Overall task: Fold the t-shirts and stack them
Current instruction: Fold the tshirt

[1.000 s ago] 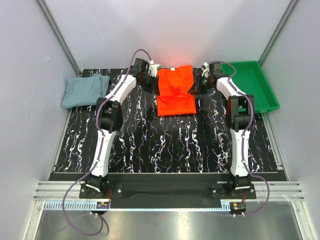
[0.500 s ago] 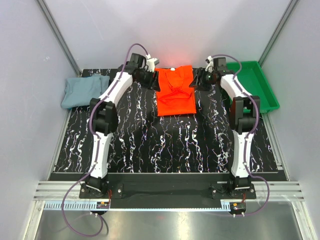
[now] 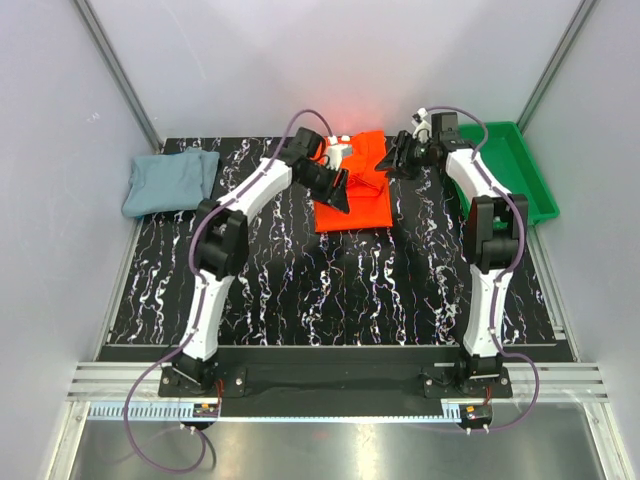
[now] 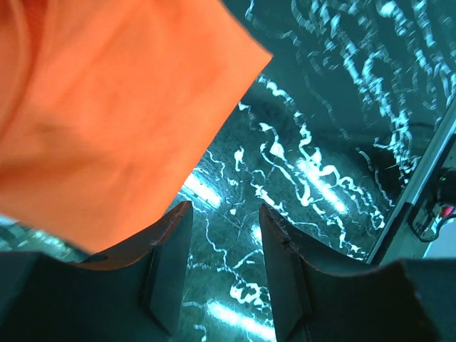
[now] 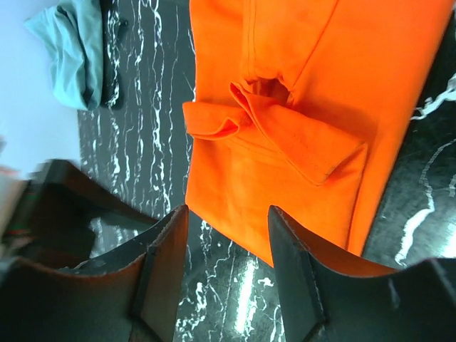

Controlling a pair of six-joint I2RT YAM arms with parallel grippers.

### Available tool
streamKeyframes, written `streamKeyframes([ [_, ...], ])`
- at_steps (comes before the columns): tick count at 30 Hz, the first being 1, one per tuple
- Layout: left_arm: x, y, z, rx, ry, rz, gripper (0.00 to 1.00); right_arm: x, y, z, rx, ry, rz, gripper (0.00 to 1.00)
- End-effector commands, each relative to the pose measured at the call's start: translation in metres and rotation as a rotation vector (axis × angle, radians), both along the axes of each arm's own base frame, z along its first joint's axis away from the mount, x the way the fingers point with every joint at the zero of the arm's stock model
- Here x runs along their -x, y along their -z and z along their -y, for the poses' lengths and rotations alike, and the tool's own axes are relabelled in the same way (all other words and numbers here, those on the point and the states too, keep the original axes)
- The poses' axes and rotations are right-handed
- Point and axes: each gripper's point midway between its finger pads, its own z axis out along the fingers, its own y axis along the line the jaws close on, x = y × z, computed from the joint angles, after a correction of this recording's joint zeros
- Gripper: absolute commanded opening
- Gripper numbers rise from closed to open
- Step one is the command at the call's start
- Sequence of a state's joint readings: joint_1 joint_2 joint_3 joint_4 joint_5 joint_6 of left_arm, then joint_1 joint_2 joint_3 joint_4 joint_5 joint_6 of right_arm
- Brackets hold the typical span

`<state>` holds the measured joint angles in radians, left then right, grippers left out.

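Tray (image 3: 512, 172) right of orange t-shirt (image 3: 360, 206), grey-blue t-shirt (image 3: 165, 182) far left

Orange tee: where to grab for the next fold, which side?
Probably the near hem of the orange tee, at both corners, coming in low from left and right. That edge lies flat and straight on the mat, while the middle is bunched with folded-in sleeves.
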<state>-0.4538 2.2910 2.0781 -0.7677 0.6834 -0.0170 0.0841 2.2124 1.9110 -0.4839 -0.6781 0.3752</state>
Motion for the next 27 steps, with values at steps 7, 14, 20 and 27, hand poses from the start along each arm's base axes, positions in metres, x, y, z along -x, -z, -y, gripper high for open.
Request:
streamKeyframes([
  [7, -0.02, 0.049, -0.001, -0.051, -0.022, -0.027, 0.48, 0.016, 0.054, -0.012, -0.073, -0.059, -0.146, 0.54],
  [14, -0.017, 0.073, -0.007, -0.09, -0.032, -0.074, 0.49, 0.024, 0.097, -0.004, 0.004, -0.04, -0.226, 0.55],
  [20, -0.01, 0.073, -0.012, -0.112, -0.039, -0.09, 0.49, 0.049, 0.111, -0.011, 0.044, -0.077, -0.287, 0.54],
  [27, 0.007, 0.061, -0.023, -0.142, -0.046, -0.112, 0.5, 0.083, 0.11, -0.015, 0.072, -0.083, -0.348, 0.54],
])
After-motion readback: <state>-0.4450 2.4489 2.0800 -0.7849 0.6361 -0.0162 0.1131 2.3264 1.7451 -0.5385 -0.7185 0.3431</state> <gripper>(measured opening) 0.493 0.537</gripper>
